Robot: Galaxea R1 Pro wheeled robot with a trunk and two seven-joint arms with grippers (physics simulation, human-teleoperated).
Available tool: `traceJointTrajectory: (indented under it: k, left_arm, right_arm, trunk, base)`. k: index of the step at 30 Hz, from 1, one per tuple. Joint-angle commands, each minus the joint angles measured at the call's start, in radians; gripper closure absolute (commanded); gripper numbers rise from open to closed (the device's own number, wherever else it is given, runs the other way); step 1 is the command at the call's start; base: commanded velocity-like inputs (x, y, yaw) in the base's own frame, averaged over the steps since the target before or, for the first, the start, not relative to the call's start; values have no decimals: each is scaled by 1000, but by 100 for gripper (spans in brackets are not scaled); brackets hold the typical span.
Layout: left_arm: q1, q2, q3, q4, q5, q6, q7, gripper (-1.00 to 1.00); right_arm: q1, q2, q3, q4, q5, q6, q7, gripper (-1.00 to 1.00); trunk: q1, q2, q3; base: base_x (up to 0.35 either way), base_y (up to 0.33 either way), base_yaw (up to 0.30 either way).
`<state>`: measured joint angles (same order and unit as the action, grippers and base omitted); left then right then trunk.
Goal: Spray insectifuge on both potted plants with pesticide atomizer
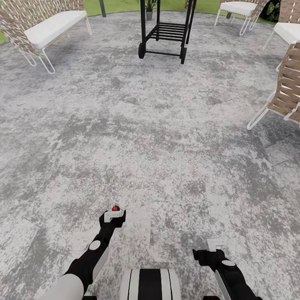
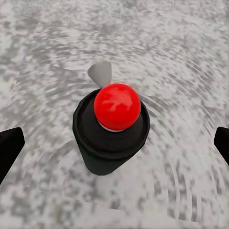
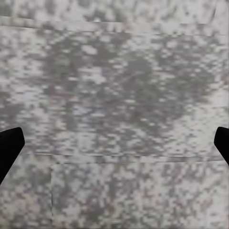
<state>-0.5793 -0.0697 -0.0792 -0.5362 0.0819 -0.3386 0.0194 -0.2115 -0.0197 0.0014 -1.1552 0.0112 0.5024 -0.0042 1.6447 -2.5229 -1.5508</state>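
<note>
Pesticide atomizer [image 2: 110, 136] sits directly under the left gripper [image 1: 113, 215], standing on the mottled grey paving [image 1: 158, 137]; from the left wrist camera its red dot [image 2: 117, 106] faces straight up between the two finger tips, which stand wide apart at the picture's edges with nothing between them touching. From the head camera only the red cap peeks out just beyond that gripper. The right gripper [image 1: 211, 249] hangs over bare paving, its fingers likewise spread and empty.

As a small, slim, rigid bottle it should be light and stiff, though its smooth round wall may slip or tip if nudged off-centre. The black body below the cap looks like the place to pinch, leaving the red button free.

Farther out stand a black wheeled cart [image 1: 164, 31], a white-cushioned bench [image 1: 50, 29] and woven chairs [image 1: 287, 87], with lawn [image 1: 121, 6] beyond.
</note>
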Motion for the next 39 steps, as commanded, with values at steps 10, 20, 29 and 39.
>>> traceJointTrajectory:
  k: [10,20,29,39]
  left_arm:
    - [0,1,-4,0,9,-3,2,-100]
    - [0,1,-4,-1,9,-4,2,-100]
    - [0,1,-4,-1,9,-4,2,-100]
    - [0,1,-4,-1,9,-3,2,-100]
  right_arm:
    - [0,0,0,-1,1,5,0,-100]
    - [0,0,0,-1,1,5,0,-100]
    - [0,0,0,-1,1,5,0,-100]
    - [0,0,0,-1,1,5,0,-100]
  trunk:
    - [0,0,-1]
    - [0,0,-1]
    - [0,0,-1]
    - [1,-1,-8]
  base:
    - [1,0,0]
    - [0,0,0]
    - [0,0,0]
    - [0,0,0]
